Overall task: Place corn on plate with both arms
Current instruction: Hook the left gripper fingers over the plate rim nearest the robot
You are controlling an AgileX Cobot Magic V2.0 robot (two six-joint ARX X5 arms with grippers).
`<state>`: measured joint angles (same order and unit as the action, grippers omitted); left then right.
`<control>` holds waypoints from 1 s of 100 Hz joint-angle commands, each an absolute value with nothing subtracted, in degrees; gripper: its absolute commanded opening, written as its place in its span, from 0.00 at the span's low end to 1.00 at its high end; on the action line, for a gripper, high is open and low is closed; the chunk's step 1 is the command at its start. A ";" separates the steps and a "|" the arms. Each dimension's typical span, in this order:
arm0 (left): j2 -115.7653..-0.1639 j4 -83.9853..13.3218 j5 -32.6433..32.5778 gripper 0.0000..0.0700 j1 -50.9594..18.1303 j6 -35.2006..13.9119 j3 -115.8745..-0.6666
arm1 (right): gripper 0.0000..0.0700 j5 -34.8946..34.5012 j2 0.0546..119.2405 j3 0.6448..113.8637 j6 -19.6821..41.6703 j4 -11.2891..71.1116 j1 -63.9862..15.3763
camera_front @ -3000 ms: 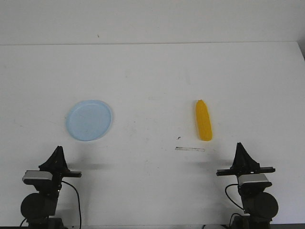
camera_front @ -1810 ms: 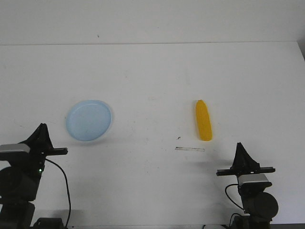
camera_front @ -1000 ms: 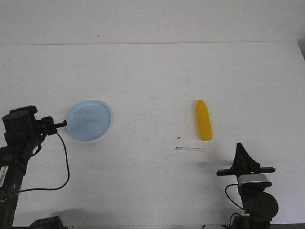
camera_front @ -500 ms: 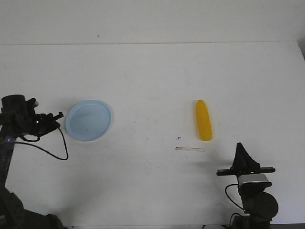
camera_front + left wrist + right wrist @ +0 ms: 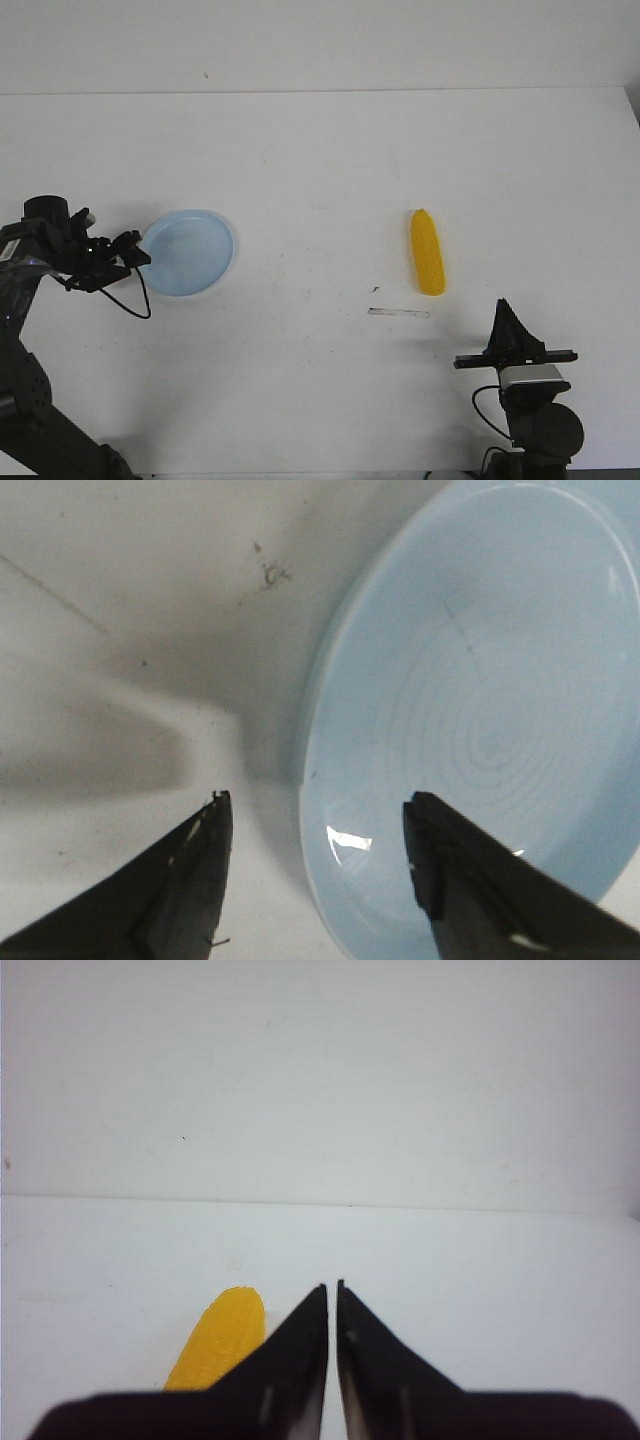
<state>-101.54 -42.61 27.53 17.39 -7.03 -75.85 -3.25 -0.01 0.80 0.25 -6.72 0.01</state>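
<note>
One corn is counted on the desk, and one plate is counted as well. Two arms are seen, so two tools are tallied: the left tool and the right tool. One thin strip is also counted.

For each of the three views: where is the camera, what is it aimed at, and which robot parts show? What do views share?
Front: behind the robot, looking forward over the table; plate, corn, left gripper, right gripper.
Left wrist: on the left arm, looking down at the plate rim; open fingers straddle it.
Right wrist: on the right arm, looking ahead over the table; corn, shut fingers.
Shared: front and left wrist, plate; front and right wrist, corn.
</note>
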 commanded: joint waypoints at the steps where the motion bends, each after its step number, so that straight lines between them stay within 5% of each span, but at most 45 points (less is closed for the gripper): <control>1: -103.15 -42.02 28.12 0.48 17.56 -7.22 -76.97 | 0.02 -3.18 0.08 0.73 0.58 -7.27 -0.03; 100: -106.94 -40.51 28.14 0.44 14.57 -7.05 -76.95 | 0.02 -3.18 0.05 0.73 0.58 -7.27 -0.03</control>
